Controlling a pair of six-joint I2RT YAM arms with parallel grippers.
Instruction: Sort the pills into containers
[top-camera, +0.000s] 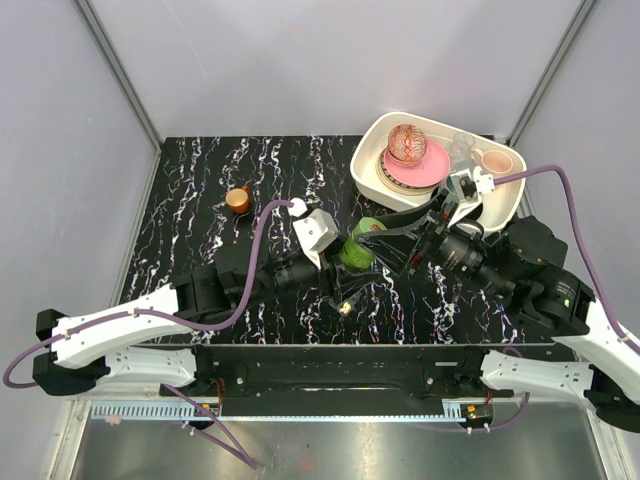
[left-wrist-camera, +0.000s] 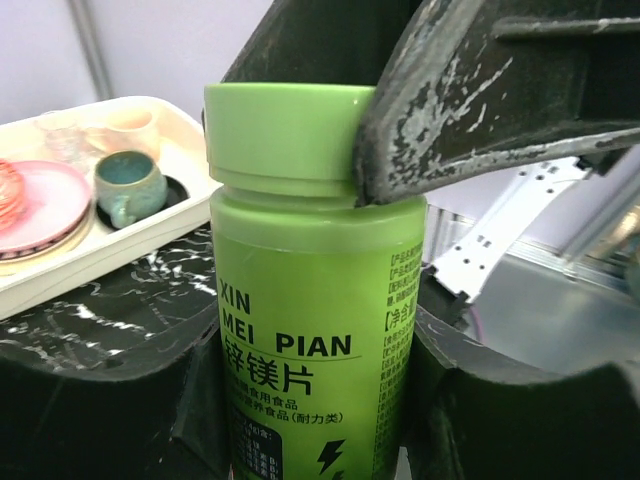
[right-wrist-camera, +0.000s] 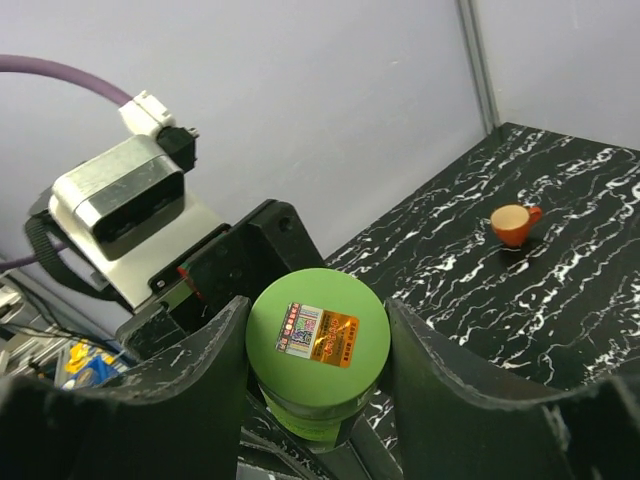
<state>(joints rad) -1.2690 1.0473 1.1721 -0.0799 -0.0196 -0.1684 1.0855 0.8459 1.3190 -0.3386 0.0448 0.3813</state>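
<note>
A green pill bottle (top-camera: 358, 247) with a green cap (right-wrist-camera: 318, 335) is held in the air well above the table's middle, between both arms. My left gripper (top-camera: 347, 258) is shut on its labelled body (left-wrist-camera: 310, 330), one black finger (left-wrist-camera: 520, 420) on each side. From the right, my right gripper (right-wrist-camera: 318, 345) is shut on the cap, both fingers touching its rim; one scuffed finger (left-wrist-camera: 470, 100) shows against the cap in the left wrist view. No pills show. A small dark thing with a yellow spot (top-camera: 345, 305) lies just in front of the bottle; I cannot tell whether it is the containers.
A small orange cup (top-camera: 238, 199) stands alone at the back left of the black marbled table (top-camera: 200, 230). A white tray (top-camera: 505, 205) at the back right holds a pink plate (top-camera: 420, 168), a patterned bowl (top-camera: 407, 143) and cups, including a teal one (left-wrist-camera: 128, 185).
</note>
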